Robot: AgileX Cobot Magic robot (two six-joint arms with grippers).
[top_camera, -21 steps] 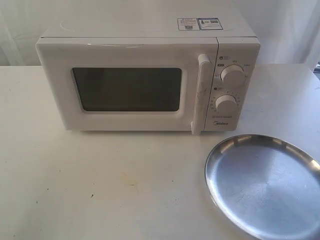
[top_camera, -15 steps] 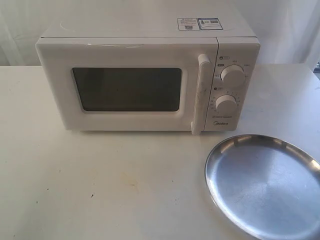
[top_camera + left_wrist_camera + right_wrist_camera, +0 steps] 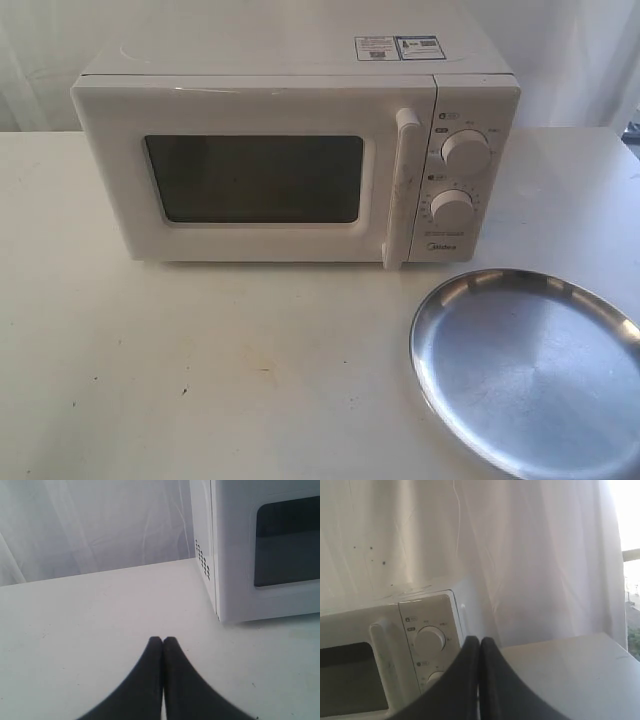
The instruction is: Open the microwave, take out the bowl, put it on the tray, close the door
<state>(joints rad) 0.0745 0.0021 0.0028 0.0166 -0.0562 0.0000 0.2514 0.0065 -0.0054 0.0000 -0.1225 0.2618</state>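
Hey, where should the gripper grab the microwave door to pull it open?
Grip the tall vertical bar handle at the door panel's right edge, beside the knobs. Come straight from the front, straddling the bar sideways; it stands proud of the panel.

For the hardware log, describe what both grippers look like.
Left gripper: two black fingers, broad at the base, tapering to rounded tips. Right gripper: the same black tapered pair. No cables, markings or sleeves show.

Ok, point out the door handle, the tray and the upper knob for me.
door handle point(image 3: 402, 188), exterior view, midway down the vertical white bar.
tray point(image 3: 530, 385), exterior view, bare flat centre of the metal.
upper knob point(image 3: 466, 152), exterior view, middle of its round face.
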